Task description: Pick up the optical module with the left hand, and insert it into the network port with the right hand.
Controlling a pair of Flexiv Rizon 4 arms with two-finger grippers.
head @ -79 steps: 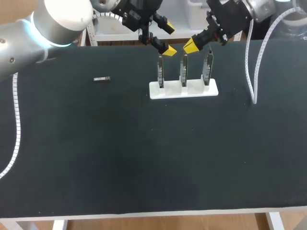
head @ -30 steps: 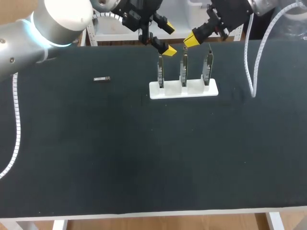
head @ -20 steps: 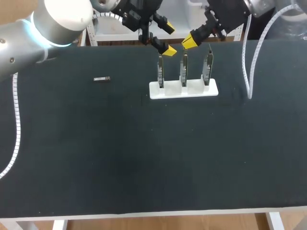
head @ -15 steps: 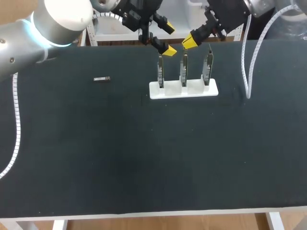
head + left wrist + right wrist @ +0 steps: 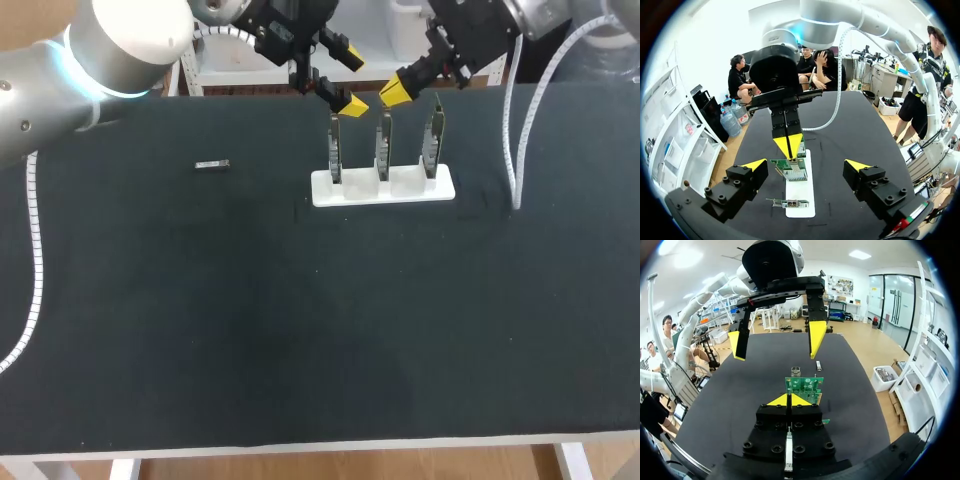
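Note:
The optical module [image 5: 212, 165], a small grey metal bar, lies flat on the black table [image 5: 300, 320] at the left, far from both grippers. In the right wrist view the module [image 5: 818, 365] shows beyond the boards. A white holder [image 5: 383, 187] carries three upright circuit boards with network ports [image 5: 383, 140]. My left gripper [image 5: 347, 77] hangs open above the leftmost board, with nothing between its fingers [image 5: 754, 164]. My right gripper [image 5: 397, 95] is shut and empty, just above and behind the middle board [image 5: 804, 386]. The two grippers face each other over the holder [image 5: 800, 192].
A white cable [image 5: 520, 130] hangs from my right arm down onto the table right of the holder. The black tabletop stretches wide in front of the holder and around the module.
My right gripper has shifted slightly sideways, staying shut. The left arm and the module have not moved.

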